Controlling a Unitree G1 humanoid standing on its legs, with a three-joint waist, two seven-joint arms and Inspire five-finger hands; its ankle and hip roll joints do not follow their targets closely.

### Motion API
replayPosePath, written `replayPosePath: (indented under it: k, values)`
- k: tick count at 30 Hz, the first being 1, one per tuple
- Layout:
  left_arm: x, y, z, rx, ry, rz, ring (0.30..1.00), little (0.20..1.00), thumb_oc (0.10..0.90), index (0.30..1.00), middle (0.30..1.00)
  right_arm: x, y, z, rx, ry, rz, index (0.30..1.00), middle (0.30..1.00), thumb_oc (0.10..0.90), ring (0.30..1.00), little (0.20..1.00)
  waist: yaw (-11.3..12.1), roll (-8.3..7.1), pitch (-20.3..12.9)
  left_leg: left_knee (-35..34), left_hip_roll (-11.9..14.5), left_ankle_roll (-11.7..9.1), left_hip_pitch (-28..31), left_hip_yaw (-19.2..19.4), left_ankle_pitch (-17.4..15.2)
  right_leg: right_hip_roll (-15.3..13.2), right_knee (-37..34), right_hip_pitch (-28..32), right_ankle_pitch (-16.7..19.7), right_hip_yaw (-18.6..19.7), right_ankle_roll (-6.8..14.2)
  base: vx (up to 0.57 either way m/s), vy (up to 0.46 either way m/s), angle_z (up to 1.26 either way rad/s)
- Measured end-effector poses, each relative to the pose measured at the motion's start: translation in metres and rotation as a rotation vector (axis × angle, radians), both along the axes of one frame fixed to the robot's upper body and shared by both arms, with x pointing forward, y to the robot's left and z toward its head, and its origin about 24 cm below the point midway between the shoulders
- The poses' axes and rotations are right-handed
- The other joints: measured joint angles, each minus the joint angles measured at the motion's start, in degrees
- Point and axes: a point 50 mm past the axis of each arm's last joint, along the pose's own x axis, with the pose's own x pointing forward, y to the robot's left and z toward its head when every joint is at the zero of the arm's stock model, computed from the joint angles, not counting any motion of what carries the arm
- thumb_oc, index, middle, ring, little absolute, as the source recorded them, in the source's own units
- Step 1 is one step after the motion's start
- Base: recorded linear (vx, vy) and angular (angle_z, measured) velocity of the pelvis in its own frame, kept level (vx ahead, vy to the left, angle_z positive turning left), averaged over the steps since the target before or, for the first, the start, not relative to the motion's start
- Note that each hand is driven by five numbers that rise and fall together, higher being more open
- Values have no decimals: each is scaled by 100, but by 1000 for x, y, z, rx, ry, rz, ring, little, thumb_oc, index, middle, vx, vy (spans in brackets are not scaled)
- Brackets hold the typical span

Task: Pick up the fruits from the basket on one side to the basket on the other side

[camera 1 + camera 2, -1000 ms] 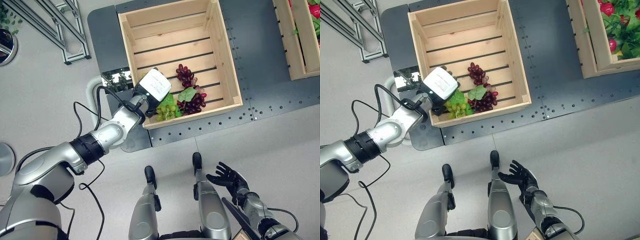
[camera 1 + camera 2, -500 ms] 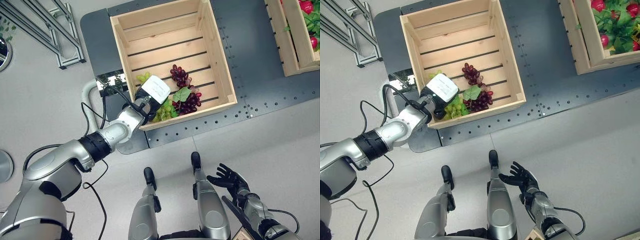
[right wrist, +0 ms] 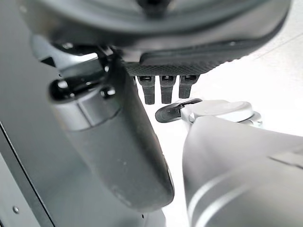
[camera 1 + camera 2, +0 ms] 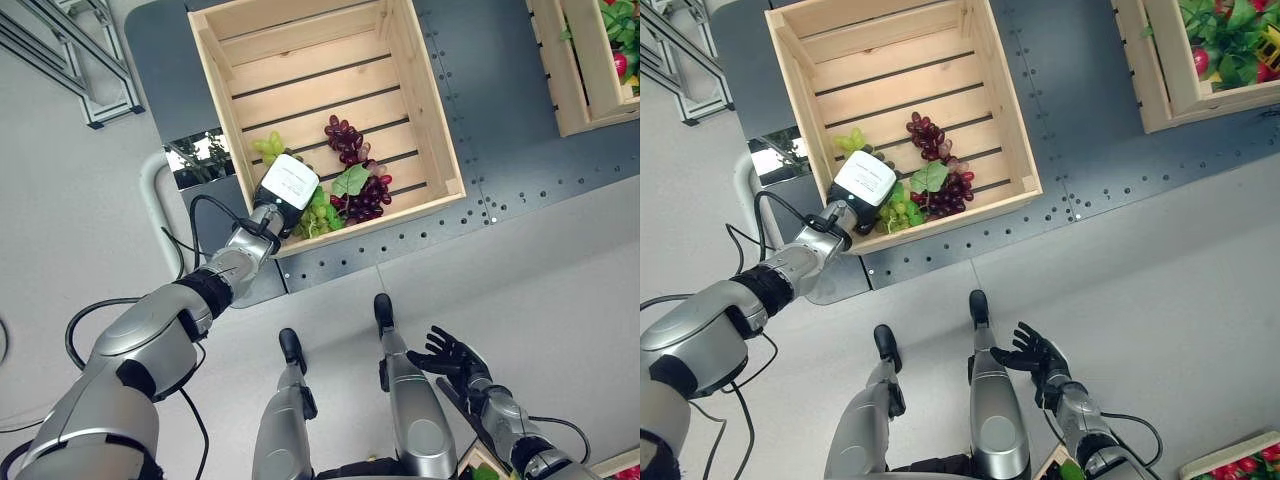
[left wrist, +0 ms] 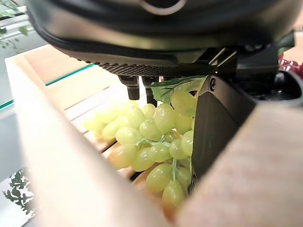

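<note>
A bunch of green grapes [image 5: 151,142] is lying in the near left corner of the wooden crate [image 4: 420,110], beside dark red grapes [image 4: 360,190]. The left hand [image 4: 285,185] is reaching down over the green bunch, its fingers [image 5: 135,87] hanging extended just above the grapes, not closing on them. The right hand [image 4: 455,355] is hovering at about table height over the floor, fingers spread and holding nothing.
</note>
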Motion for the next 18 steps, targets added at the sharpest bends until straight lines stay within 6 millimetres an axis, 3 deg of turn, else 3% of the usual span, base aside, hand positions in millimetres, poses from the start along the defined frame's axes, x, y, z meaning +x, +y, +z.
replayPosePath:
  k: [1, 2, 3, 18]
  values:
    - [0, 2, 0, -9, -8, 0, 705, 705, 670, 705, 705, 2, 2, 1, 4, -8, 4, 900, 900, 800, 900, 900, -1, -8, 1, 8, -2, 2, -16, 1, -2, -2, 2, -12, 0, 0, 1, 0, 0, 0]
    - [1, 4, 1, -13, -11, 5, 571, 571, 580, 571, 571, 2, 2, 2, 6, -13, 6, 900, 900, 800, 900, 900, 1, -9, 0, 32, -1, 4, -40, 1, -4, -3, 13, -28, 0, 0, 0, 0, 0, 0]
    - [2, 4, 3, -18, -18, 9, 300, 300, 400, 300, 300, 4, 4, 3, 10, -22, 9, 900, 900, 800, 900, 900, 11, -9, -2, 80, 2, 9, -94, 2, -10, -4, 23, -66, 1, -2, -1, -8, -8, 4]
    - [5, 9, 16, -50, -152, -57, 300, 300, 400, 300, 300, 14, 7, 9, 32, -56, 0, 900, 900, 800, 900, 900, 14, -34, -8, 352, 30, 42, -391, 4, -33, -7, 25, -215, 69, -3, -35, 0, -1, 1]
